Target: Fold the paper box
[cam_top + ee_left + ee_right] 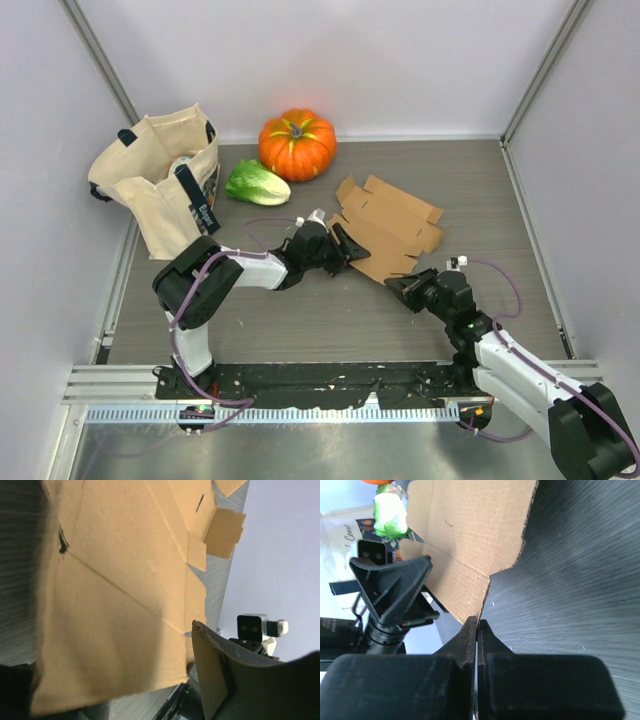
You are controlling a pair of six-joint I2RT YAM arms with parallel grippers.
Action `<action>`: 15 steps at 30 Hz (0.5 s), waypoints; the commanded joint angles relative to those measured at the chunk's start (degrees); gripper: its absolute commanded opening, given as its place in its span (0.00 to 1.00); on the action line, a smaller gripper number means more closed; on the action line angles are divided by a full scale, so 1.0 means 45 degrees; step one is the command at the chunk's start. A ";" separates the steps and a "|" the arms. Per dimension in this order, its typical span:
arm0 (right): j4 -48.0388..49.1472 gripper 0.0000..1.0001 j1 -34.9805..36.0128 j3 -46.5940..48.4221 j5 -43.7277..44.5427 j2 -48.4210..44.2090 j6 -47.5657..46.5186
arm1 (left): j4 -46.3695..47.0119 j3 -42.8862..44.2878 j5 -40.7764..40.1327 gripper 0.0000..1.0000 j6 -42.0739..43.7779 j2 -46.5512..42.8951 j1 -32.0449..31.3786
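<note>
— Left end effector [347, 247]: how does it stand?

— Jaws apart, near the middle of the table [300, 315], right at the left edge of the paper box [392, 225]. In its wrist view the tan cardboard fills the space ahead, and one finger [240, 680] shows at the lower right, just beside the sheet's near edge. I cannot tell whether either finger touches the cardboard.

— What lies along the far edge, starting from the left?

— A beige tote bag [150, 190] sits in the far left corner, upright with its mouth open. Just right of it lies a head of green lettuce [257, 183]. An orange pumpkin [297, 143] stands next, near the far edge and touching or almost touching the lettuce.

— And the box itself?

— It lies right of the pumpkin and nearer, a little right of the table's centre. It is an opened-out die-cut sheet, creased, with flaps and tabs spread toward the far and right edges. It lies between the two arms.

— Right end effector [402, 288]?

— It is at the near edge of the sheet. The fingers are pressed flat together, and the wrist view shows a near corner of the cardboard running into the seam at their tips, so it is pinching that corner.
</note>
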 commanded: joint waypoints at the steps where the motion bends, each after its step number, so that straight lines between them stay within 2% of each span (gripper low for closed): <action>1: 0.0123 0.01 0.0716 0.0052 0.1023 -0.0050 0.0271 | -0.0115 0.0729 -0.0377 0.57 0.0806 0.0118 -0.0045; 5: 0.0182 0.01 0.1380 0.0111 0.1375 -0.0166 -0.0236 | -0.0991 0.0846 -0.0826 0.35 0.1548 -0.0252 -0.0026; 10: -0.0091 0.01 0.1440 0.0482 0.1103 -0.0264 -0.1485 | -0.2516 0.1061 -0.1645 0.16 0.2779 -0.1033 -0.0026; 11: -0.0208 0.02 0.1440 0.0734 0.0928 -0.0264 -0.2010 | -0.2982 0.1080 -0.1918 0.09 0.3206 -0.1305 -0.0026; 12: -0.0364 0.04 0.1440 0.0852 0.0849 -0.0284 -0.2247 | -0.3238 0.1100 -0.2249 0.05 0.3404 -0.1463 -0.0007; 13: -0.0539 0.11 0.1459 0.0989 0.0790 -0.0381 -0.2520 | -0.3492 0.1139 -0.2465 0.01 0.3599 -0.1619 -0.0026; 15: -0.1298 0.19 0.1460 0.1574 0.0770 -0.0576 -0.3613 | -0.4157 0.1197 -0.2876 0.00 0.4183 -0.2049 -0.0026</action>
